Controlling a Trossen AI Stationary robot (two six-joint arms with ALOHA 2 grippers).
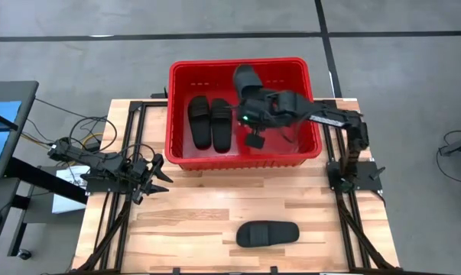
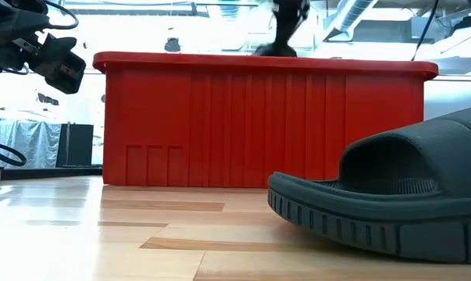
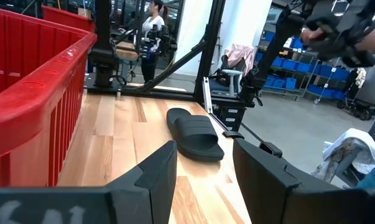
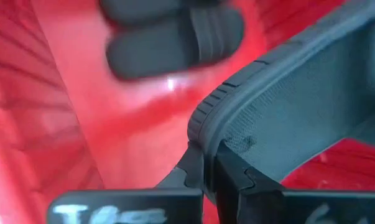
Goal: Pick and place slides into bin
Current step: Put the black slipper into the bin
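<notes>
Right claw [image 1: 254, 122] hangs above the large red slotted plastic bin [image 1: 176, 114], fingers pinched on the rim of a black rubbery slide sandal [image 1: 249, 78]. Two matching slides [image 1: 211, 121] lie side by side on the bin floor, to its left. A fourth slide [image 1: 267, 233] lies near table [image 1: 184, 229] edge, long axis left-right, on the right arm's side of centre, so that arm looks nearer. Left claw [image 1: 160, 177] waits open, empty, left of the bin.

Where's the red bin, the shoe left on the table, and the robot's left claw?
bin [image 1: 176, 114]: high view, left wall.
slide [image 1: 267, 234]: high view, its strap.
left gripper [image 1: 160, 177]: high view, between its fingertips.
</notes>
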